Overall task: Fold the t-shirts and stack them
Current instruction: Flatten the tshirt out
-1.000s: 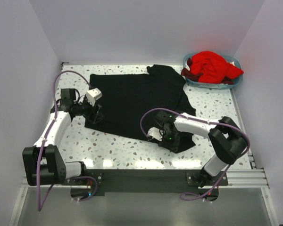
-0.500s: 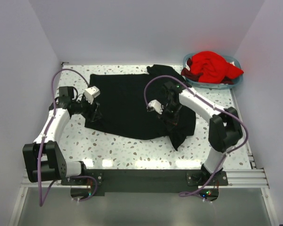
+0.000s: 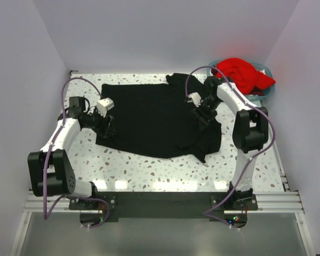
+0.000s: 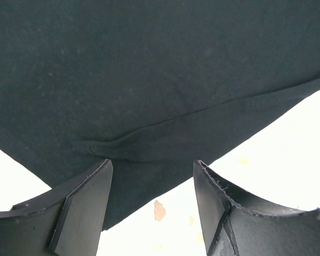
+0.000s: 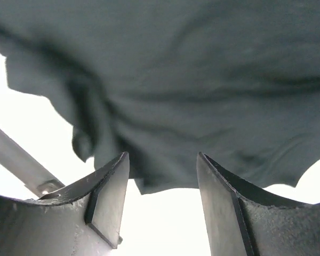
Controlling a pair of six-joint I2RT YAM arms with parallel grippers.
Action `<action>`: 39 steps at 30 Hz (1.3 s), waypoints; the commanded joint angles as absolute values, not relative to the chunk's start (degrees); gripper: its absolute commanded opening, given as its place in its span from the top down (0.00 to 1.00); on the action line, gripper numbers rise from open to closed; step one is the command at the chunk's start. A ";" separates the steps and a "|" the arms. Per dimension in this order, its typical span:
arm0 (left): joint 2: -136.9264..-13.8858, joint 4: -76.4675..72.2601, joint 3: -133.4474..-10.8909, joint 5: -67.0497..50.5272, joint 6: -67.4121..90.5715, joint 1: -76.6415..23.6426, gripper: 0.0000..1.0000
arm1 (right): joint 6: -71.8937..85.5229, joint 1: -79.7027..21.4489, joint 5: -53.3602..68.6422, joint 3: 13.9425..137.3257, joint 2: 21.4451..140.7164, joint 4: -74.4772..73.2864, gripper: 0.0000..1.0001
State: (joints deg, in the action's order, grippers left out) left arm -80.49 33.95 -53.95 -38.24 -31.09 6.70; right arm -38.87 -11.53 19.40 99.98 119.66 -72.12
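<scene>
Top external view: the plain black cloth t-shirt (image 3: 149,120) lies spread flat, the bright red t-shirt (image 3: 240,74) heaped in the light blue plastic basket (image 3: 266,92) far right. Left gripper (image 3: 108,128) and right gripper (image 3: 202,114) gape empty over the black shirt's left and right sides. Folding looks barely begun; next, each must pinch an edge.

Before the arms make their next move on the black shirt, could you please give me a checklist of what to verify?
1. Left fingers open, nothing between them: ok.
2. Right fingers open and empty: ok.
3. Left fingers lined up over the black t-shirt's edge: ok, the hem shows just ahead of them.
4. Black t-shirt lying flat on the table: not ok, its near right corner is bunched.
5. Right fingers touching cloth: cannot tell.
6. Red t-shirt out of the basket: not ok, it lies heaped in it.
</scene>
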 commanded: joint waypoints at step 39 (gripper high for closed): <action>-102.48 -19.52 -55.72 -31.38 -47.46 -48.60 0.65 | -19.78 -7.82 24.08 83.67 115.31 -73.65 0.50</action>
State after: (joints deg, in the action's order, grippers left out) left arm -102.06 -17.08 -52.80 -31.31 -45.56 -48.42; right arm -22.09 -7.88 23.03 81.14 114.08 -74.41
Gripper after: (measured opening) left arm 0.391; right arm 0.513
